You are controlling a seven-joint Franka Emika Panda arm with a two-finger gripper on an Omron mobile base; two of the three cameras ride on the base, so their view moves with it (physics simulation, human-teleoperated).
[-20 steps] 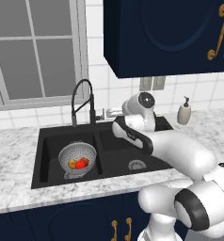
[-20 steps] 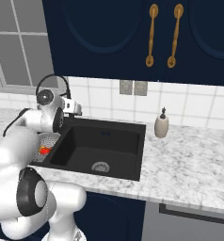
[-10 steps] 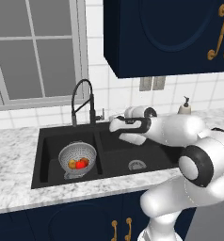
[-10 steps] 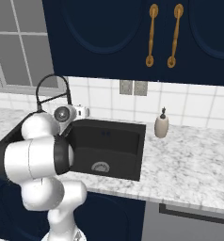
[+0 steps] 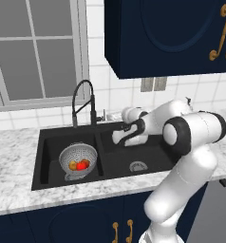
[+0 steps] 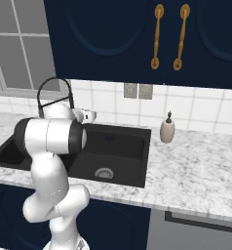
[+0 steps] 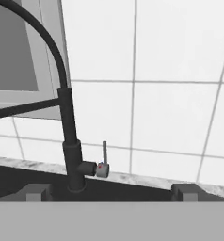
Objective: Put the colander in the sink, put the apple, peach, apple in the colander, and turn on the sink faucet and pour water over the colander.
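Colander (image 5: 77,159) sits in the left basin of the black double sink (image 5: 112,163), holding a red apple (image 5: 83,164) and an orange-yellow fruit (image 5: 73,165); a third fruit cannot be made out among them. The white arm (image 5: 181,130) bends low over the right basin and reaches toward the back wall, its gripper (image 7: 113,192) level and facing the gooseneck sink faucet (image 5: 81,102). In the hand view the two finger tips (image 7: 36,192) stand far apart, nothing between them, with the faucet's small upright side lever (image 7: 104,157) ahead between them. In the right base view the arm's own elbow covers the left basin, and the soap dispenser (image 6: 167,129) stands on the marble counter (image 6: 196,171).
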